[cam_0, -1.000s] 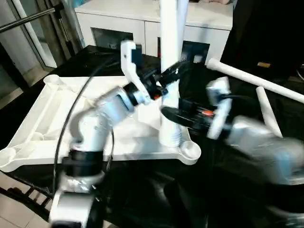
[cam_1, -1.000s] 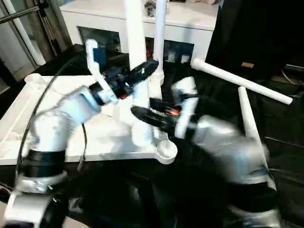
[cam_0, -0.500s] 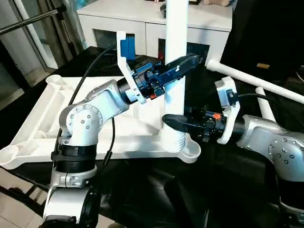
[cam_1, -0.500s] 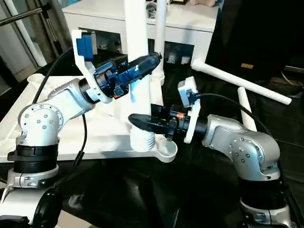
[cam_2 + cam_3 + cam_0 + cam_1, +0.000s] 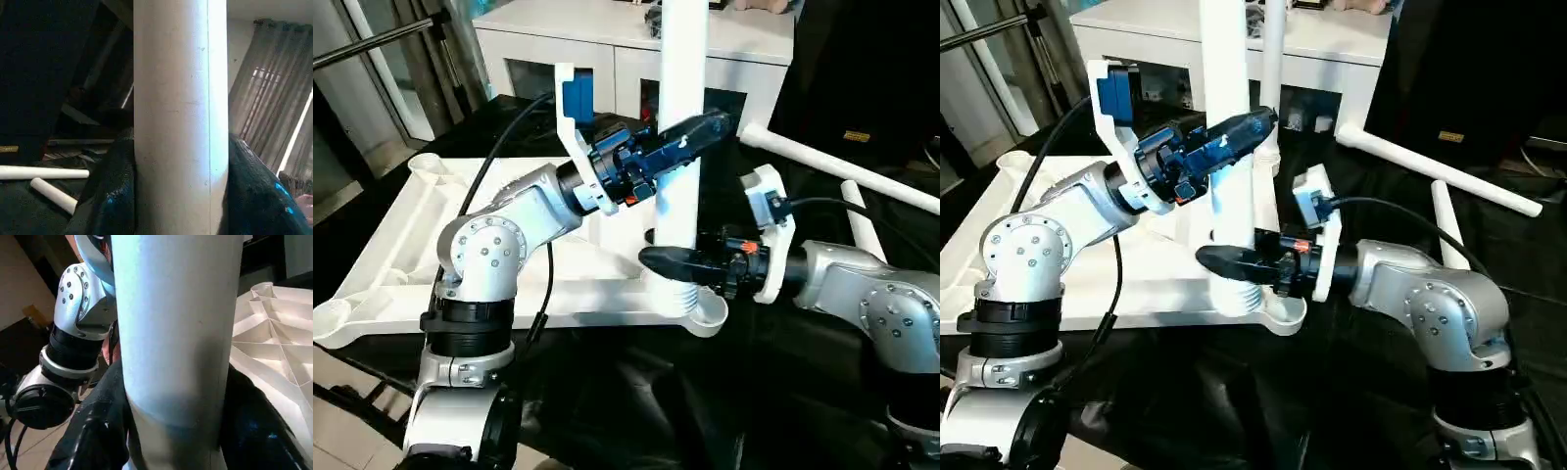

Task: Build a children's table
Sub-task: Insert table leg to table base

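The work surface is a table draped in black cloth. Behind it a white cabinet with glass doors is seen, and a metal stand stands at the far left of the room. A curtained window is visible in the left wrist view.

The tabletop lies upside down on the cloth, ribbed underside up, with round sockets at its corners. One leg is held upright beside the near right corner socket, its ribbed lower end not in the socket. A second upright leg is seen at the far right corner. Two further legs lie on the cloth to the right of the tabletop, apart from it.

The left gripper is closed on the upright leg at mid-height; in the left wrist view the leg is pressed between both fingers. The right gripper is closed on the same leg just above the ribbed end, fingers against both sides.

Compared with 0.5 s ago, the right gripper is reached slightly further across the leg and its wrist is drawn nearer to it. The left gripper's hold and the leg's upright stance are unchanged.
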